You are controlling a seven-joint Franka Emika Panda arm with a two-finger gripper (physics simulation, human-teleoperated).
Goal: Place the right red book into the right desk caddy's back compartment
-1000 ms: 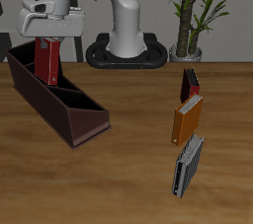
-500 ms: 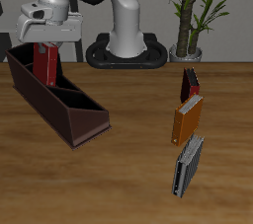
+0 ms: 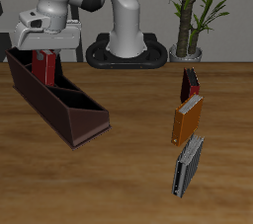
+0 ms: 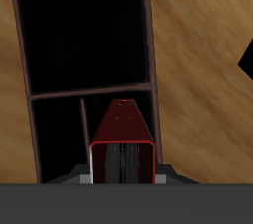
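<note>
Lower now than a second ago, the right red book (image 3: 42, 67) has sunk with my hand (image 3: 43, 52) — where its lower end stood above the rim before, it now dips inside the right desk caddy (image 3: 71, 112) at the back end. I keep my hand clenched on the book's top edge, holding it upright; in the wrist view the red cover (image 4: 123, 131) runs down from between my fingers into the dark of the box, just short of the divider (image 4: 89, 93) that crosses the caddy's inside. I cannot tell whether the book's bottom edge touches the caddy floor.

The caddy lies at a slant on the bench (image 3: 128, 179), one end toward the bench's back, the other nearer the front edge. Well apart from it, across the bench, three more books stand in a row running front to back: a dark maroon-black book (image 3: 190, 84) farthest back, an orange book (image 3: 188, 120) in the middle, a grey-black book (image 3: 188, 165) nearest the front. Behind them, a potted plant (image 3: 192, 11) stands beside my arm's base (image 3: 126, 53).
</note>
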